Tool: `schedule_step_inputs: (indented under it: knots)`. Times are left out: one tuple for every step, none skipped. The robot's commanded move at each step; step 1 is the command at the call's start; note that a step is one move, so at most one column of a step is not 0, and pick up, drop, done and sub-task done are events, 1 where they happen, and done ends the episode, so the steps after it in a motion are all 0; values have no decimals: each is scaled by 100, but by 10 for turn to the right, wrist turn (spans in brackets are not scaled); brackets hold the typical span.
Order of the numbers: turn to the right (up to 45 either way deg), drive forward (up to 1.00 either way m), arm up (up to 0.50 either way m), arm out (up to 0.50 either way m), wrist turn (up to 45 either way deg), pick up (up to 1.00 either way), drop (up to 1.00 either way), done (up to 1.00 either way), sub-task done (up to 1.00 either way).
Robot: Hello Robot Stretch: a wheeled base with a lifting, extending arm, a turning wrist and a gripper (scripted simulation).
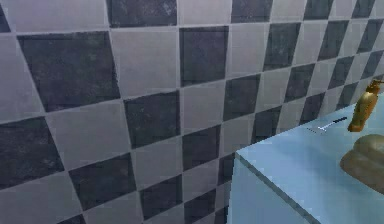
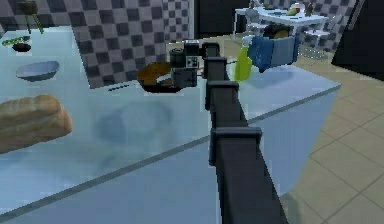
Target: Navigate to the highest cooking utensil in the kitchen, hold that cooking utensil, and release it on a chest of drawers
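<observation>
Pan (image 2: 153,80), dark and round, brownish rim

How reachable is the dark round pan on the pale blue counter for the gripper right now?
Likely yes: the gripper sits right at the dark round pan with nothing between them; the yellow-green bottle stands on the other side of the arm. Whether it touches the pan can't be told.

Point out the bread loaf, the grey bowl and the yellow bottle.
bread loaf (image 2: 30,122), arm side view, top crust.
grey bowl (image 2: 38,70), arm side view, its inside.
yellow bottle (image 2: 243,66), arm side view, body.
</observation>
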Motion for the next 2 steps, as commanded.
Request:
schedule_step_inputs:
  knots:
    - [0, 0, 2, 0, 0, 0, 0, 0, 0]
    - [0, 0, 0, 0, -450, 0, 0, 0, 0]
